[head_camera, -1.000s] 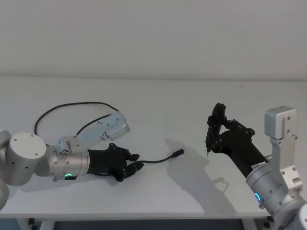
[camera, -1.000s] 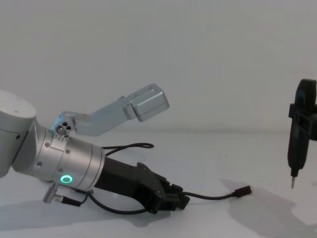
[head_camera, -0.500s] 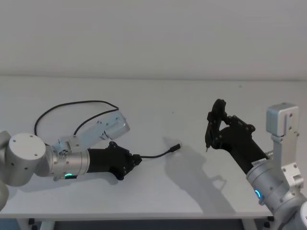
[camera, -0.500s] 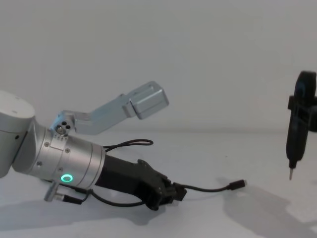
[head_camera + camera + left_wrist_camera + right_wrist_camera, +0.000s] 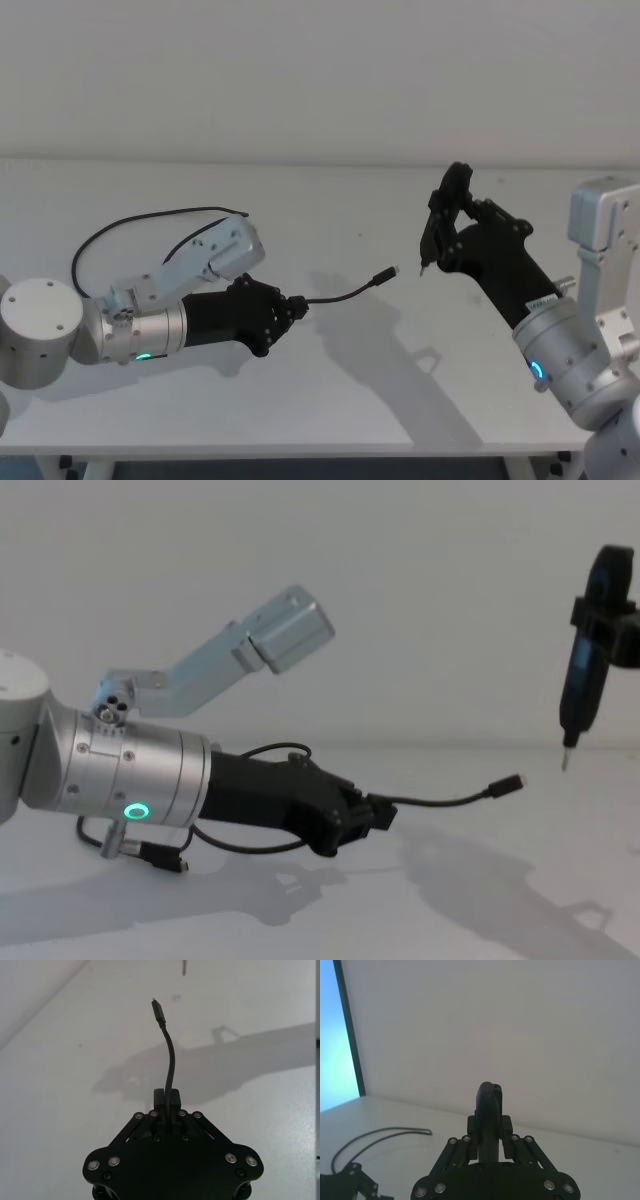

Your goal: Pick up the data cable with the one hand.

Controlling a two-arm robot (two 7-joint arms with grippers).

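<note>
The data cable (image 5: 345, 293) is a thin black cord. My left gripper (image 5: 293, 308), black with a silver wrist and a green ring, is shut on it a short way behind its plug (image 5: 385, 274). The pinched end arches up off the table, and the rest loops back to the left (image 5: 150, 215). From the side, the cable (image 5: 450, 800) juts out of the left gripper (image 5: 380, 815) with the plug (image 5: 508, 784) in the air. In the left wrist view the cord (image 5: 170, 1060) rises from between the shut fingertips (image 5: 174, 1096). My right gripper (image 5: 445, 230) hovers on the right, shut on a pen-like tool (image 5: 585, 670).
The white table (image 5: 330, 400) reaches back to a plain wall, and its front edge runs along the bottom of the head view. A short black lead with a silver connector (image 5: 160, 855) hangs under my left wrist. The tool's tip (image 5: 422, 268) hangs close to the plug.
My left gripper closed on the cable and lifted it, so the plug end rose off the table. The right arm with its tool moved up and back.
</note>
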